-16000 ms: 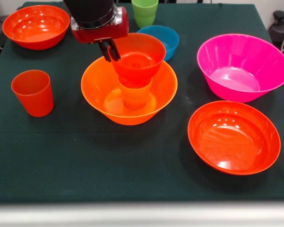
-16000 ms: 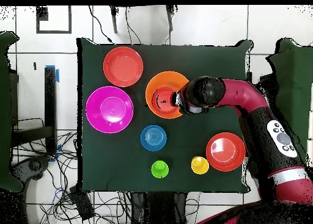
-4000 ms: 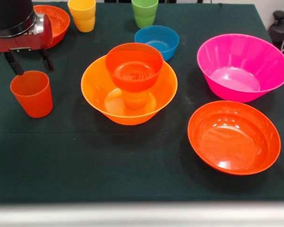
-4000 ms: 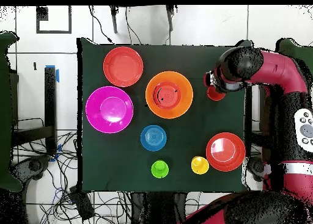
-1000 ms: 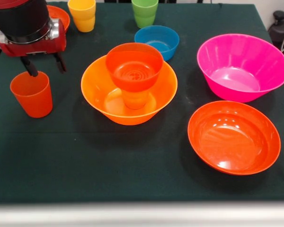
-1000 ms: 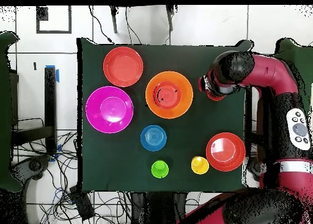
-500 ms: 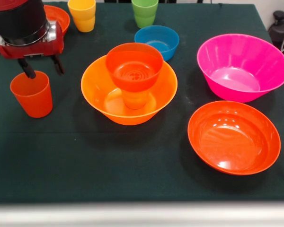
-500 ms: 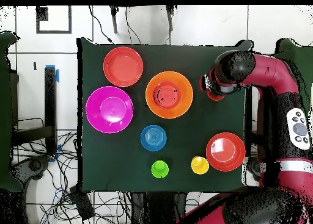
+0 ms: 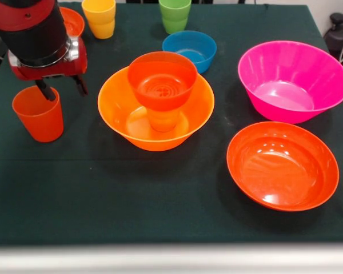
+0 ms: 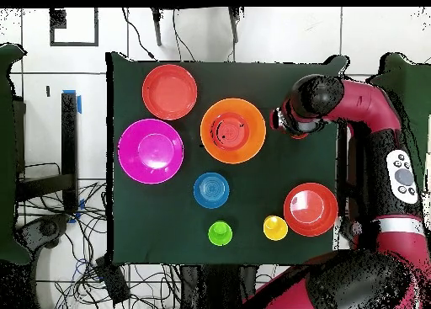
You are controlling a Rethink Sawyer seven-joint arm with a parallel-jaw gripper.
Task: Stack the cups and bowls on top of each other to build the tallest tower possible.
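Since the frame one second ago, the gripper (image 9: 62, 89) has come lower and a little toward the large orange bowl (image 9: 121, 94); its two fingers are apart, one finger (image 9: 46, 91) at the far rim of the red-orange cup (image 9: 38, 113), the other outside it. This cup stands upright on the green cloth (image 9: 160, 188). Inside the large orange bowl, the small red-orange bowl (image 9: 162, 79) sits on an upright orange cup (image 9: 163, 120), forming the tower.
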